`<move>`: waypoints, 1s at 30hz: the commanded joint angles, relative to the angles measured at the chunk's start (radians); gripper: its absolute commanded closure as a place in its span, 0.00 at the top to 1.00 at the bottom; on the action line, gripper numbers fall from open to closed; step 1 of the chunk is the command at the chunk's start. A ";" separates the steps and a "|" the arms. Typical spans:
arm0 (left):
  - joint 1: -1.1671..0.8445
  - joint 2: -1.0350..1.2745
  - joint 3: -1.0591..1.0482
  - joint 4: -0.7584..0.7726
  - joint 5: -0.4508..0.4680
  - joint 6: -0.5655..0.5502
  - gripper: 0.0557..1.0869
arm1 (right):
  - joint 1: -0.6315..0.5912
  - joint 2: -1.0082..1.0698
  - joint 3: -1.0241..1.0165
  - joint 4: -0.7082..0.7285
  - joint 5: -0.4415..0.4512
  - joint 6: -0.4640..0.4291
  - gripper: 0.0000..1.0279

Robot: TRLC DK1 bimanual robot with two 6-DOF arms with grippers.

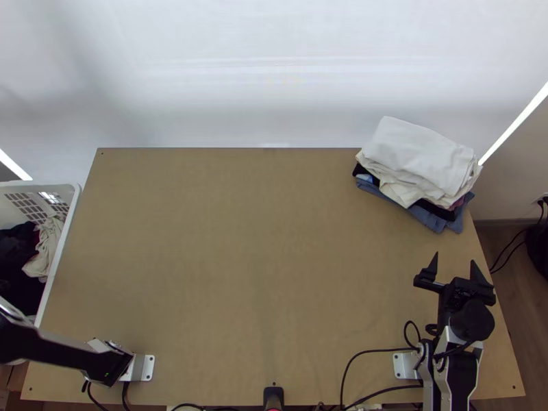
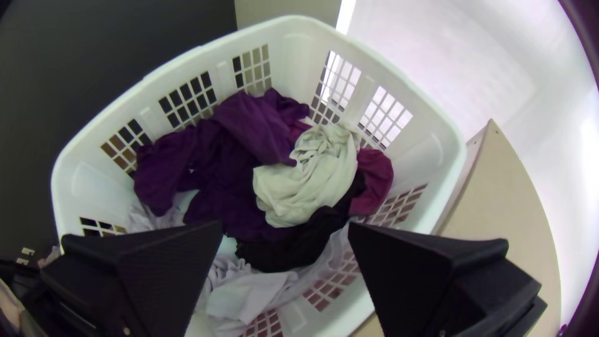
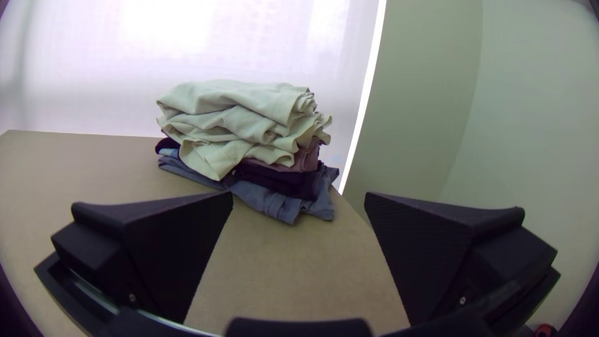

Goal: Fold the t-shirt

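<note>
Top view's left edge crops the white laundry basket (image 1: pixel 59 255) and left arm (image 1: pixel 58 351). Cream cloth (image 1: pixel 418 154) hides most of the folded stack (image 1: pixel 431 218) under it. Bunched garments (image 2: pixel 249 128) overlap in the basket, types unreadable.

Folded clothes stack (image 1: pixel 421 157), cream on top, sat far R on tbl (image 1: pixel 240 253); mixed-clr laundry (image 2: pixel 309 178) lay bunched in bskt (image 2: pixel 187 59).
</note>
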 commanded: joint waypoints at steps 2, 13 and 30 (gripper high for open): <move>0.022 0.199 0.146 -0.023 0.052 0.042 0.95 | -0.008 -0.004 -0.009 0.005 0.002 -0.011 0.96; 0.032 0.684 0.569 -0.174 0.089 0.071 0.95 | -0.008 -0.004 -0.009 0.005 0.002 -0.011 0.96; 0.030 1.074 0.960 -0.228 0.057 0.098 0.93 | -0.008 -0.004 -0.009 0.005 0.002 -0.011 0.96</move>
